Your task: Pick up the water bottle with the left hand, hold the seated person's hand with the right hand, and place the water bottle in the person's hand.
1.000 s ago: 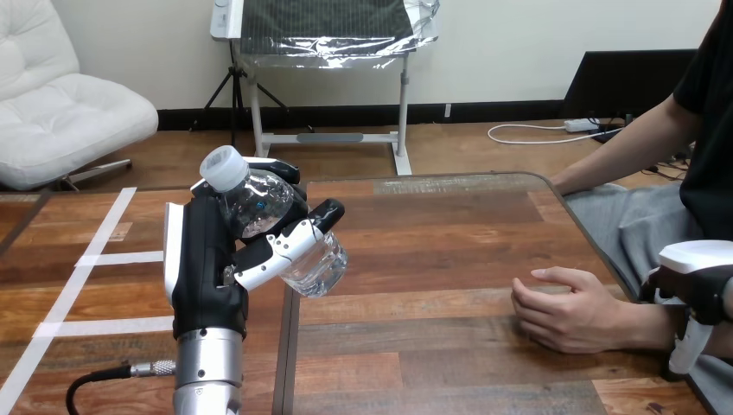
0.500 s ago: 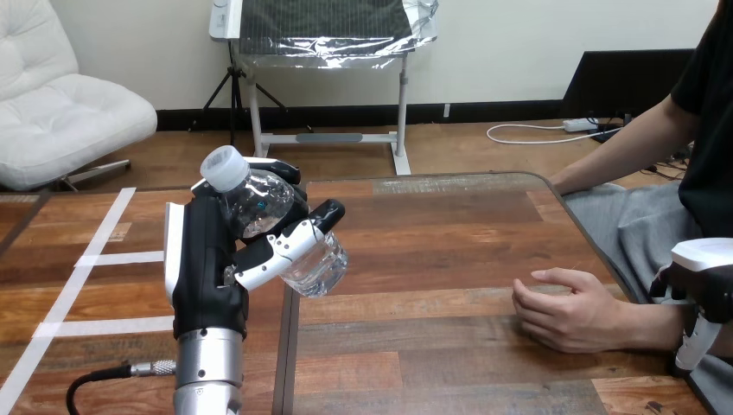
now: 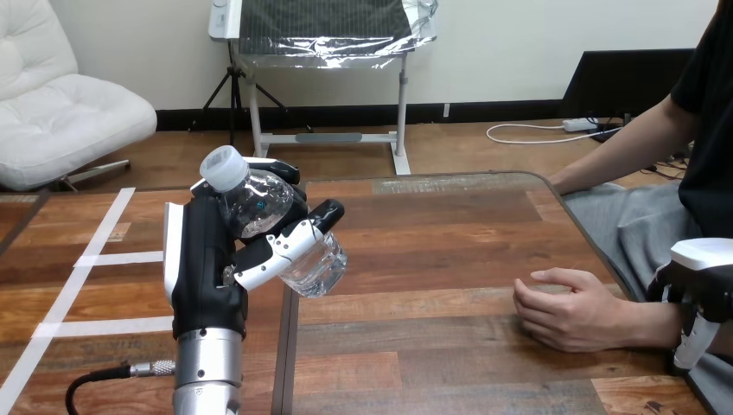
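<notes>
The water bottle (image 3: 259,207) looks light, thin-walled and smooth, so it would likely dent or slip under a hard squeeze; its mid-body seems the safest hold. The left hand (image 3: 203,259) has its fingers (image 3: 277,251) wrapped round that middle above the table (image 3: 432,225), the cap tilted above them and the base jutting below. The right hand (image 3: 702,281) sits beside the wrist of the person's hand (image 3: 566,307); whether it grips cannot be told.

Left robot hand (image 3: 207,259) upright, curled; right robot hand (image 3: 702,290) low.
</notes>
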Robot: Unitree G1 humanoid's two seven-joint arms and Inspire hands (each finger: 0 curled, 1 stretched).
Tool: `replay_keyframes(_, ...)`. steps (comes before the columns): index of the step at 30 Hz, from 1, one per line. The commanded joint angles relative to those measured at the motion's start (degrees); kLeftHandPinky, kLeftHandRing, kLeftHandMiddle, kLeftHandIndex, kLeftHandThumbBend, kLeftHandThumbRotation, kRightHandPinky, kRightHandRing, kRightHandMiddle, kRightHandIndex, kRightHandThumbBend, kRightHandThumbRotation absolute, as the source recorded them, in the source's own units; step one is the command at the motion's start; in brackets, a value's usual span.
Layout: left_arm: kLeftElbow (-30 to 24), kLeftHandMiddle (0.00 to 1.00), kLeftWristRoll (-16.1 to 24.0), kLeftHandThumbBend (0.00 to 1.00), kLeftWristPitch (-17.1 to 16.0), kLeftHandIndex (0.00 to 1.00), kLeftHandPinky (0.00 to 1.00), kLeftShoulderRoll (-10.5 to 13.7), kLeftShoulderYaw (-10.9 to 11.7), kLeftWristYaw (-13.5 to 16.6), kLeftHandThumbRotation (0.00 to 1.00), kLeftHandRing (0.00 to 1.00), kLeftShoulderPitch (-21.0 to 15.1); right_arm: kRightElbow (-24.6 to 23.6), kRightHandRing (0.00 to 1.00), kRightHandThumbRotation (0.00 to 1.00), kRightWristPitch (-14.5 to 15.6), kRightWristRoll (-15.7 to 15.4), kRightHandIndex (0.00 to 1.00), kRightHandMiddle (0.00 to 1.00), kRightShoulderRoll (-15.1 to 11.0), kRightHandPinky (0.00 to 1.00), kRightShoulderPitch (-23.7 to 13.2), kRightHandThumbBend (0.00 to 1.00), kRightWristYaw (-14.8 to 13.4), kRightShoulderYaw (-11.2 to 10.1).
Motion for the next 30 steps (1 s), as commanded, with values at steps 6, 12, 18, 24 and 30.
replay_keyframes(6, -4.0, 0.43, 0.3, 0.7, 0.1, 0.46, 0.39, -0.6, -0.1, 0.4, 0.0, 0.4, -2.4, 2.1, 0.72, 0.0, -1.6, 5.3, 0.76, 0.79, 3.6, 0.62, -0.4, 0.73, -0.7, -1.6)
replay_keyframes(12, -4.1, 0.43, 0.4, 0.71, 0.4, 0.46, 0.39, -0.6, 0.0, 0.6, 0.0, 0.4, -2.4, 3.7, 0.71, 0.0, -4.5, 7.8, 0.74, 0.78, 4.2, 0.63, -0.8, 0.71, -0.2, -1.8)
replay_keyframes(18, -4.0, 0.42, 0.5, 0.71, 0.4, 0.46, 0.39, -0.4, 0.2, 0.7, 0.0, 0.4, -2.5, 5.8, 0.69, 0.0, -5.9, 8.2, 0.74, 0.77, 4.9, 0.62, -1.5, 0.7, -0.4, -1.2)
replay_keyframes(24, -4.4, 0.42, 0.9, 0.71, 0.5, 0.46, 0.39, -0.3, 0.2, 0.9, 0.0, 0.4, -2.3, 6.1, 0.68, 0.0, -4.3, 8.9, 0.75, 0.76, 5.9, 0.63, -1.6, 0.7, 0.2, -1.4)
replay_keyframes(30, -4.3, 0.42, 1.0, 0.7, 0.0, 0.46, 0.39, 0.0, 0.3, 1.0, 0.0, 0.4, -2.3, 7.0, 0.69, 0.0, -4.1, 9.0, 0.77, 0.77, 6.7, 0.65, -2.3, 0.71, 0.4, -0.8)
